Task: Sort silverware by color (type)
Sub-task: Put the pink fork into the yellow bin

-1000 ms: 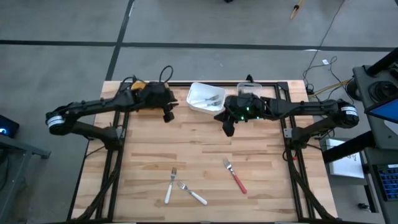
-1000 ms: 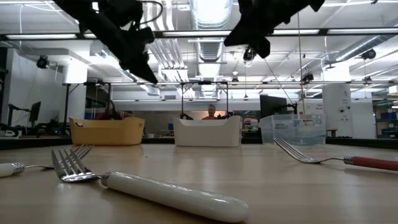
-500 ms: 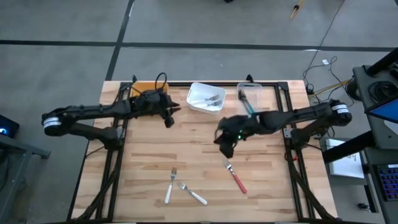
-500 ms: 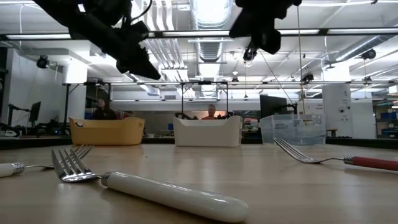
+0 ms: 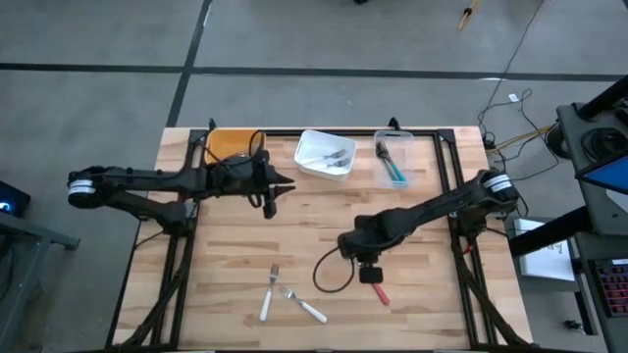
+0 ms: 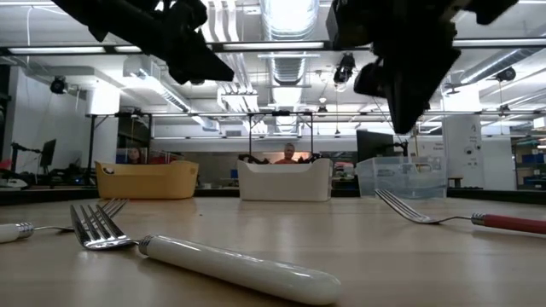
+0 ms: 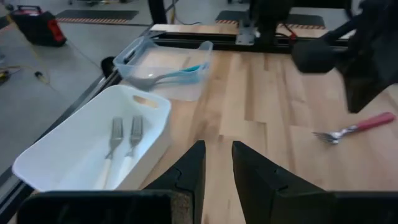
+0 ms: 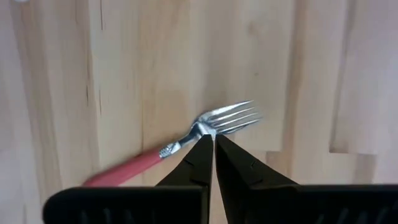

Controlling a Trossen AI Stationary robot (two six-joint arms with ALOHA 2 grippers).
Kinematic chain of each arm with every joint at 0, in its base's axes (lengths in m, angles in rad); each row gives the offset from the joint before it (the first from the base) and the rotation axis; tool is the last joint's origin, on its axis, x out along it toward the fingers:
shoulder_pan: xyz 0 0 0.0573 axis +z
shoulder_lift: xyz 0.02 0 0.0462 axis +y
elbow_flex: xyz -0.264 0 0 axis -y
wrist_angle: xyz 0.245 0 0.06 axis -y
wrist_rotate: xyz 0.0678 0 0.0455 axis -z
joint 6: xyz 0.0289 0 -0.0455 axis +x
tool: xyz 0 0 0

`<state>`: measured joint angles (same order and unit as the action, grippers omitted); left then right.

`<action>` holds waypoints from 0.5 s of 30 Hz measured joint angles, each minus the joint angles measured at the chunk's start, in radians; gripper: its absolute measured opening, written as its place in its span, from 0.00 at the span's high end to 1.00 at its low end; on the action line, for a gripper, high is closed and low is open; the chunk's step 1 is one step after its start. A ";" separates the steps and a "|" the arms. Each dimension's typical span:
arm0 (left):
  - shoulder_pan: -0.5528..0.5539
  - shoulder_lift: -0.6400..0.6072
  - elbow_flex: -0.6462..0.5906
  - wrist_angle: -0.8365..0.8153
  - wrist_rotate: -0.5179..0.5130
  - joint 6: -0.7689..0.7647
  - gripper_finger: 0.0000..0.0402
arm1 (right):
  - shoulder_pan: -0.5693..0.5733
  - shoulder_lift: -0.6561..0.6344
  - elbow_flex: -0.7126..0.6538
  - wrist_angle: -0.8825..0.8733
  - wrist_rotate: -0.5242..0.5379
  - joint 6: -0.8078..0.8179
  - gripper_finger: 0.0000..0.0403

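Hovering right gripper (image 8: 213,149), jaws together, over red fork (image 8: 180,146) at lower centre: open first, straddle neck, descend squarely; left gripper (image 7: 216,163) jaws slightly apart, empty.

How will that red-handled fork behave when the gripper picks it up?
The red-handled fork looks rigid, so it probably won't flex. It lies flat on the table, likely hard to get under. Its smooth handle may pivot or slip between the right gripper tips.

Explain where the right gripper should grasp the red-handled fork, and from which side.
Grip the red-handled fork across its narrow handle, coming straight down from above. It lies flat on the table, so only its long sides are free. The right gripper, shut above its neck, must open first.
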<state>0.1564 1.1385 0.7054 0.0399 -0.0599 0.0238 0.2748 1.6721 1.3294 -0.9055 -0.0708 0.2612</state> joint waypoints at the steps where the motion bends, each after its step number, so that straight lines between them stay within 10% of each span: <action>1: -0.008 0.000 0.001 0.000 0.000 0.000 0.85 | 0.003 0.016 0.005 -0.004 0.000 -0.010 0.96; 7: -0.046 0.002 0.000 -0.004 -0.002 -0.031 0.85 | 0.002 0.066 0.009 -0.003 0.001 0.074 0.81; 15: -0.079 0.003 -0.007 -0.003 -0.009 -0.095 0.85 | 0.018 0.079 -0.016 -0.038 -0.090 0.581 0.58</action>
<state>0.0774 1.1419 0.6987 0.0365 -0.0692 -0.0708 0.2932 1.7511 1.3136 -0.9432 -0.1608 0.8424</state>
